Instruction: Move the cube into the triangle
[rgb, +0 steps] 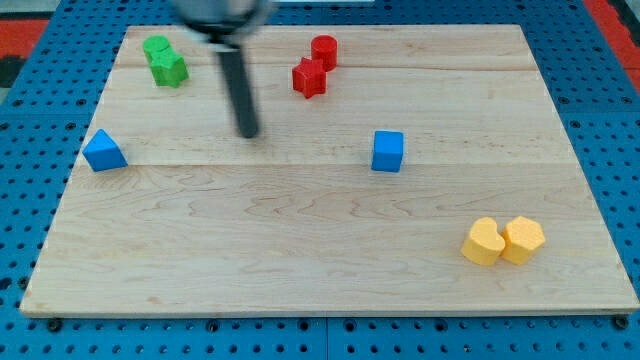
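A blue cube (388, 151) sits right of the board's middle. A blue triangle block (104, 151) lies near the board's left edge, far from the cube. My tip (248, 132) is on the board between them, well left of the cube and right of the triangle, a little above their line. It touches no block. The rod looks blurred.
Two green blocks (164, 60) sit together at the top left. A red cylinder (324, 50) and a red star-like block (310, 77) sit at the top middle. A yellow heart-like block (484, 242) and a yellow hexagon (523, 239) touch at the bottom right. The wooden board (300, 270) lies on a blue pegboard.
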